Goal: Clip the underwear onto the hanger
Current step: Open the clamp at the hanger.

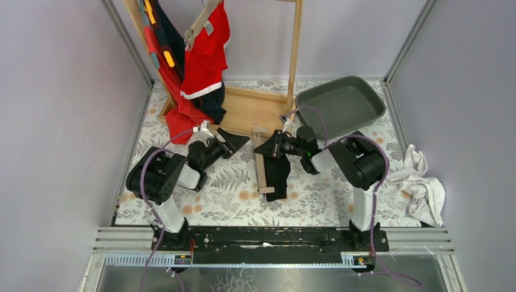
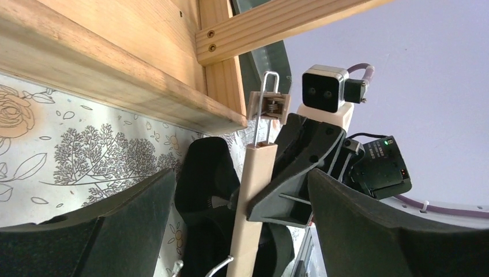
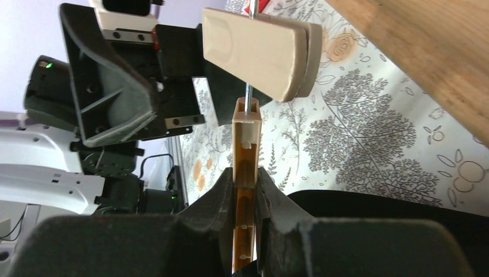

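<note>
The pale wooden clip hanger (image 1: 262,165) is held above the floral tabletop (image 1: 341,194). The black underwear (image 1: 278,176) is touching the hanger's right side and partly under it. The right end effector (image 1: 275,146) is clenched on the hanger's bar near its far end. The left end effector (image 1: 234,141) is released just left of that end. The bar should be pinned steady while the far clip (image 3: 259,52) is squeezed open and the waistband fed in squarely.
</note>
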Robot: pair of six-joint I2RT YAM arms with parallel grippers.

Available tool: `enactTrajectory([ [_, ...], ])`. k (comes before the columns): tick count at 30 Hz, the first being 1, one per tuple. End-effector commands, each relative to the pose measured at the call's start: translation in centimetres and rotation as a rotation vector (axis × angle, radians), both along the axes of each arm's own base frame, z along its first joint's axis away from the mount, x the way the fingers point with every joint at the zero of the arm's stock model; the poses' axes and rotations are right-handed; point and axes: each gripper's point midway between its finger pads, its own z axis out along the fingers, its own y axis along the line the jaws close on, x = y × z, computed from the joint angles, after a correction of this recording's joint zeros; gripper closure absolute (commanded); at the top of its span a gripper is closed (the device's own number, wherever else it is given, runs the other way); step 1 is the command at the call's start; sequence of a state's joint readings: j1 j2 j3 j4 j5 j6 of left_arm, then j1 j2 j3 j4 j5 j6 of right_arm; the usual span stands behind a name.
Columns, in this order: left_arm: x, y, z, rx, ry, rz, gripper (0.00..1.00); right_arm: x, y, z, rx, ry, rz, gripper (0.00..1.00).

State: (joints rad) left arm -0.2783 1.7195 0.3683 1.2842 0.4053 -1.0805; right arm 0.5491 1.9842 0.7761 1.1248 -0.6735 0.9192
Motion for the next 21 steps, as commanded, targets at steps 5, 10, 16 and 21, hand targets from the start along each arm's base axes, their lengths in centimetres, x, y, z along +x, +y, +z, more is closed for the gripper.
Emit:
enactTrajectory([
  [5,1.4,-0.6,4.3,-0.109,-0.178,-0.02,0.18,-1.9,1.1,3.3,0.105,-0.072,0.066,1.0],
  [10,2.0,-1.1,5.0,-0.128,-0.196,-0.028,0.19,-2.4,1.6,3.0,0.097,-0.067,0.073,1.0],
  [16,2.3,-2.0,5.1,-0.125,-0.201,-0.044,0.2,-2.8,2.1,3.1,0.102,-0.065,0.085,1.0],
  [21,2.2,-2.6,4.9,-0.126,-0.195,-0.062,0.22,-3.0,2.4,3.2,0.109,-0.068,0.091,1.0],
])
